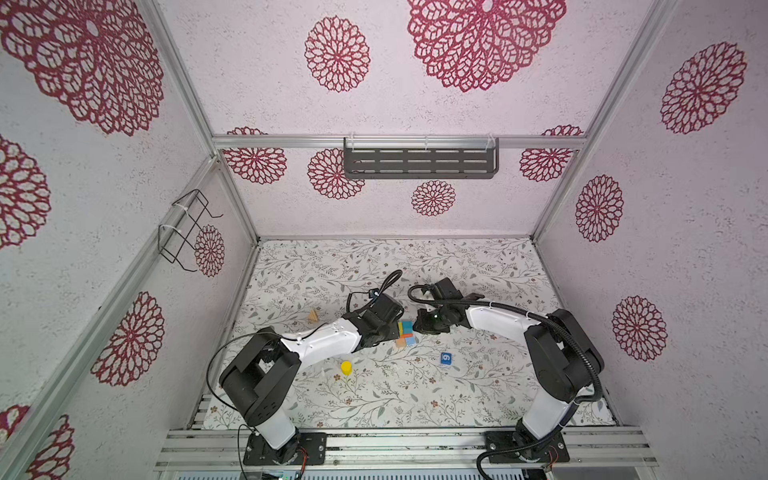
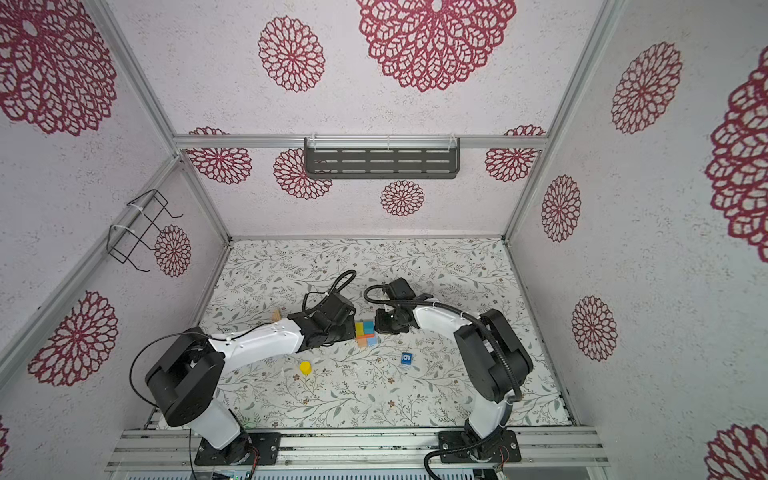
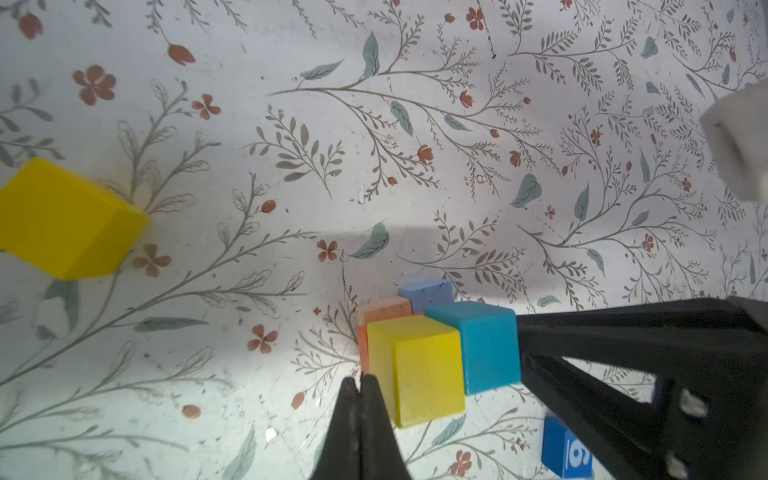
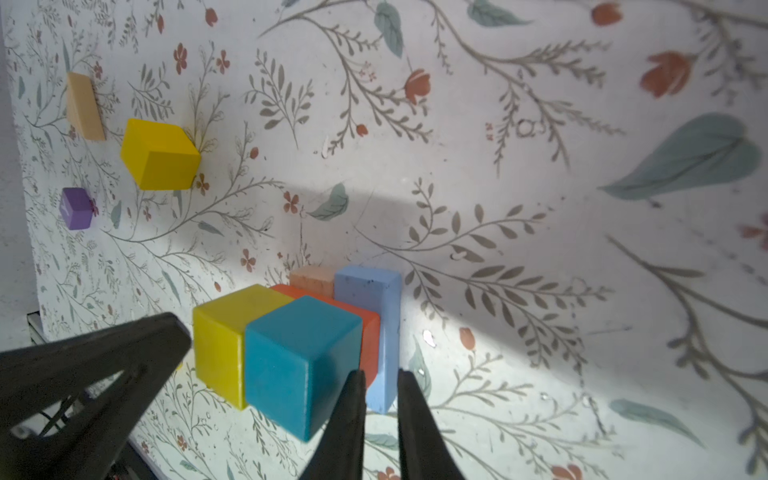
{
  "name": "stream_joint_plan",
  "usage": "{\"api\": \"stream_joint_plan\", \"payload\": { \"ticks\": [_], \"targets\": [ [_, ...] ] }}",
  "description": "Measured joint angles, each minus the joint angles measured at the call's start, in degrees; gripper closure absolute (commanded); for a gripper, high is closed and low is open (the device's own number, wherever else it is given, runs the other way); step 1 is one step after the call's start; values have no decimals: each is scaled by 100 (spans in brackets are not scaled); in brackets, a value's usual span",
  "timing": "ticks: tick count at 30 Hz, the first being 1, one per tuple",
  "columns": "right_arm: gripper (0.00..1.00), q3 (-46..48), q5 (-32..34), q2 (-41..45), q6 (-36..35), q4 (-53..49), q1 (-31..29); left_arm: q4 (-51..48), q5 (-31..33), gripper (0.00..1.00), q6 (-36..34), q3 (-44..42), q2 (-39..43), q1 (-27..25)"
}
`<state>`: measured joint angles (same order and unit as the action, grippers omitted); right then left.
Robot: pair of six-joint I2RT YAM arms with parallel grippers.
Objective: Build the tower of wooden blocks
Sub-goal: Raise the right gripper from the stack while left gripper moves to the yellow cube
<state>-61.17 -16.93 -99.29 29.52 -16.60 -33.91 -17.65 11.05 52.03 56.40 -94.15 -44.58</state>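
- Wood block tower [image 1: 406,333] stands mid-table on the floral table cover [image 1: 374,399], between the 2 grippers in both top views.
- Top layer is 2 cubes side by side and touching: yellow cube [image 3: 419,365] and teal cube [image 3: 486,345].
- Orange brick [image 4: 368,332] lies directly under both cubes.
- Light blue brick [image 4: 374,307] and tan block [image 4: 311,280] show past the orange brick on its far side. Cannot tell whether the orange brick rests on them.
- Left gripper [image 3: 359,379]: jaws pressed together, holding nothing. The tips are low on the yellow cube's side of the stack, just beside the orange brick's corner; contact not clear.
- Right gripper [image 4: 381,374]: jaws a narrow slit apart, nothing clamped between them. The tips are at the teal cube's side, and the light blue brick's end shows through the slit. In the left wrist view 1 finger tip meets the teal cube's edge.
- Loose pieces, all apart from the tower:
- Blue block marked 6 [image 1: 445,358], near the stack on the right arm's side.
- Yellow cylinder [image 1: 346,368], upright, beside the left forearm.
- Tan brick [image 1: 313,316], beyond the left arm.
- Second yellow cube [image 4: 160,153] and small purple cube [image 4: 75,208], seen in the right wrist view near the tan brick.
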Motion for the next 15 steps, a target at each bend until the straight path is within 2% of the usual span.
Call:
{"api": "stream_joint_plan", "payload": {
  "ticks": [8,12,15],
  "targets": [
    [73,9,295,459,-55,-269,81,-520,306,47,-243,59,527,-2],
    [70,426,470,1132,-164,-188,120,-872,398,14,-400,63,778,61],
    [59,844,566,1711,-308,-136,175,-1034,319,3,-540,4,1086,232]
  ]
}}
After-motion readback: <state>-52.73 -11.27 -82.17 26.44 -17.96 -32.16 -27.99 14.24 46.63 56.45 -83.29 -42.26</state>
